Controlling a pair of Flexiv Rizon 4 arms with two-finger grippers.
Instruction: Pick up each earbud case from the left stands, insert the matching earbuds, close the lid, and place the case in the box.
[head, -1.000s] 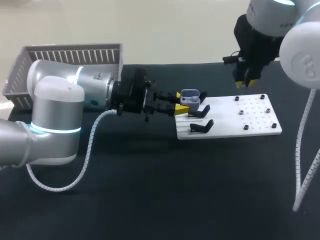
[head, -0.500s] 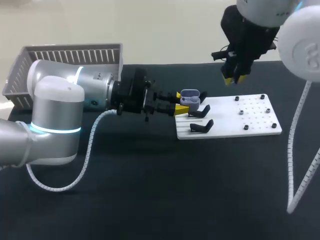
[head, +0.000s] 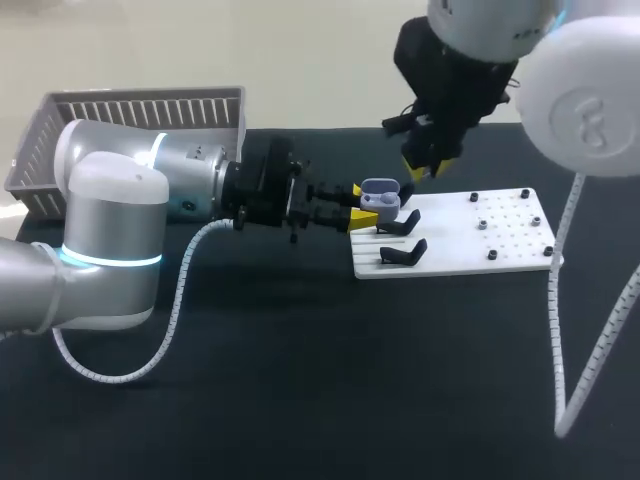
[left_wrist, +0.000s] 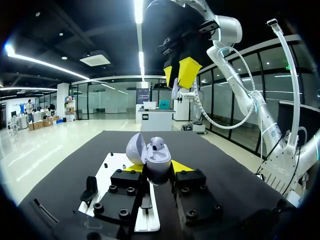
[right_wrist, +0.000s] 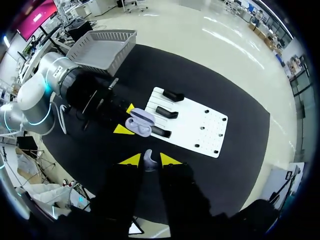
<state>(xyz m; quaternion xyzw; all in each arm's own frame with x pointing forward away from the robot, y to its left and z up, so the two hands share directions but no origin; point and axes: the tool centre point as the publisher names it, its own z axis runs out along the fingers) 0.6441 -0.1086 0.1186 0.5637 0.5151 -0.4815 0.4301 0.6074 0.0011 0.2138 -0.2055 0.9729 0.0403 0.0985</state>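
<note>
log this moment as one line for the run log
left end effector: shut on earbud case | lid: open | right end effector: shut on earbud, raised near case

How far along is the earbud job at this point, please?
Done: the left gripper grips the opened case. In hand: the right gripper carries an earbud above it. Left: seat it, shut the lid, put the case in the box.

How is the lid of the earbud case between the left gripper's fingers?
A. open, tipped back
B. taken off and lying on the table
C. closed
A: in the left wrist view the earbud case in the left gripper has its lid tipped back from the body.
</note>
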